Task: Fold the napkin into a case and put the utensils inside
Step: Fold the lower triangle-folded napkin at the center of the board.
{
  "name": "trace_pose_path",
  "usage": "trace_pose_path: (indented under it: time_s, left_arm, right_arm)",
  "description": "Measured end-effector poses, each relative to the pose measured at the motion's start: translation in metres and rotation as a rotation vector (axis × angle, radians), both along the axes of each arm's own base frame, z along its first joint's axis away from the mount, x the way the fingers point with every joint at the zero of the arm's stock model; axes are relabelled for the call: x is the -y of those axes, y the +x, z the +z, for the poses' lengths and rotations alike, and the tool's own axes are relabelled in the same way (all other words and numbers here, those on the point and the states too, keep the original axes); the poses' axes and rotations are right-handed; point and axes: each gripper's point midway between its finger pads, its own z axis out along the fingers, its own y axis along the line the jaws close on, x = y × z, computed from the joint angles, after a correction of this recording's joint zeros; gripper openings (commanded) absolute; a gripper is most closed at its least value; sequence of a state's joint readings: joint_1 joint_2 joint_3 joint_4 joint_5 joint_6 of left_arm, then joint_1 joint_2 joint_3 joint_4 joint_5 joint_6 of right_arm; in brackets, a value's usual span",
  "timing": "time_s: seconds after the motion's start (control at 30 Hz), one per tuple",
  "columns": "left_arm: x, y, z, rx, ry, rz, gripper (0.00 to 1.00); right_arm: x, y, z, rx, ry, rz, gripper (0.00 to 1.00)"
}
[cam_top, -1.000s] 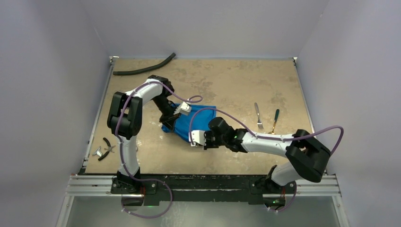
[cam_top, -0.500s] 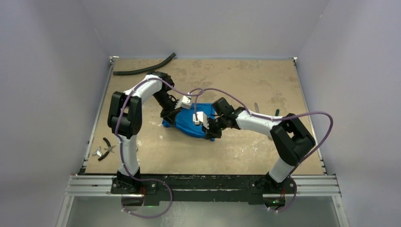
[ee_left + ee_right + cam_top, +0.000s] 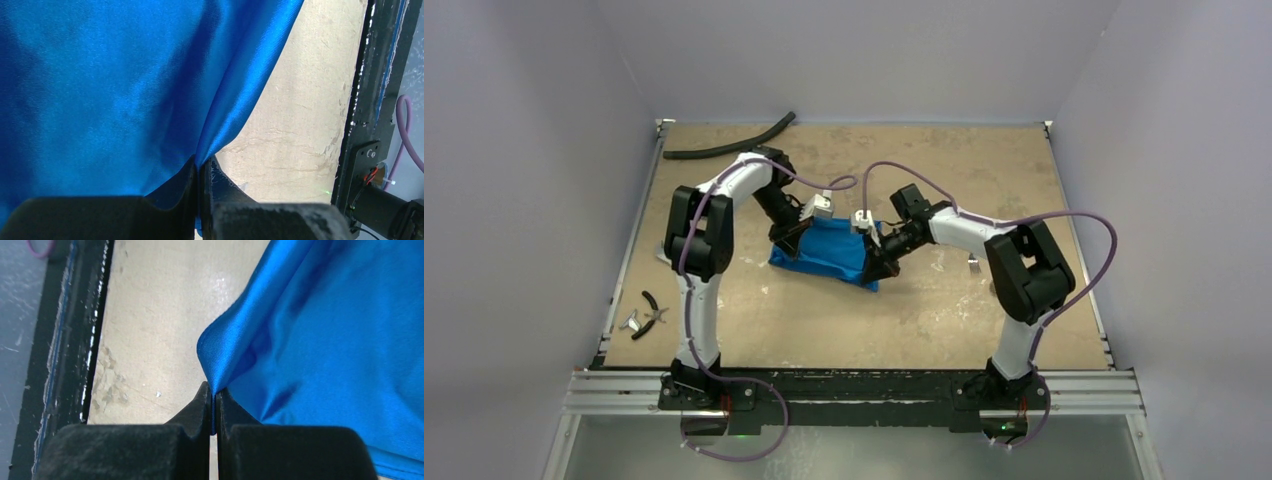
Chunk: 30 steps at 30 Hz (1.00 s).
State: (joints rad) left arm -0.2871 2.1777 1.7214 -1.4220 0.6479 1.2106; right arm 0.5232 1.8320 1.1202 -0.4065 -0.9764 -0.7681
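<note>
Glossy blue napkin (image 3: 829, 255) lies folded mid-frame; left gripper (image 3: 201, 167) and right gripper (image 3: 214, 390) each clamp a creased edge.

We see the napkin (image 3: 832, 256) in bright, glossy blue (darker in its creases), the table (image 3: 944, 310) in mottled tan, the hose (image 3: 729, 148) black, the cables (image 3: 1074, 213) purple, the walls (image 3: 524, 200) pale lilac-grey.

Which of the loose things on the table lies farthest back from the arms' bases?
The long black hose, curved along the far left edge. The pliers lie at the near left edge, and the blue napkin sits mid-table.
</note>
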Motion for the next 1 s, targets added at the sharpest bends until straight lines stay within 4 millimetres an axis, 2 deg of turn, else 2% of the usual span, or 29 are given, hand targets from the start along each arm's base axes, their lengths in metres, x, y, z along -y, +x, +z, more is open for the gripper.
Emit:
trace_pose_path:
  time_s: [0.13,0.27,0.4,0.5,0.6,0.83,0.9,1.0]
  left_arm:
    - [0.004,0.010,0.000,-0.003,-0.011,0.027,0.01]
    - [0.007,0.020,0.003,0.011,-0.026,0.043,0.32]
    - [0.005,0.031,0.000,0.024,-0.011,0.081,0.43]
    - [0.002,0.041,-0.001,0.051,0.002,0.112,0.62]
    - [0.003,0.059,0.005,0.109,0.002,0.138,0.73]
    - [0.025,0.113,0.037,0.276,-0.076,0.237,0.75]
    - [0.032,0.123,0.037,0.301,-0.091,0.265,0.73]
    - [0.049,0.135,0.026,0.337,-0.114,0.306,0.72]
  right_arm:
    - [0.002,0.011,0.012,-0.024,0.099,-0.020,0.00]
    - [0.003,0.015,0.011,-0.065,0.149,-0.028,0.00]
    - [0.005,0.013,-0.001,-0.128,0.154,-0.032,0.00]
    - [0.005,0.012,-0.008,-0.174,0.152,-0.037,0.00]
    - [0.003,0.016,-0.011,-0.206,0.156,-0.041,0.00]
    - [0.001,0.029,-0.012,-0.240,0.158,-0.061,0.00]
    - [0.000,0.030,-0.013,-0.249,0.155,-0.066,0.00]
    - [0.000,0.030,-0.012,-0.262,0.150,-0.071,0.00]
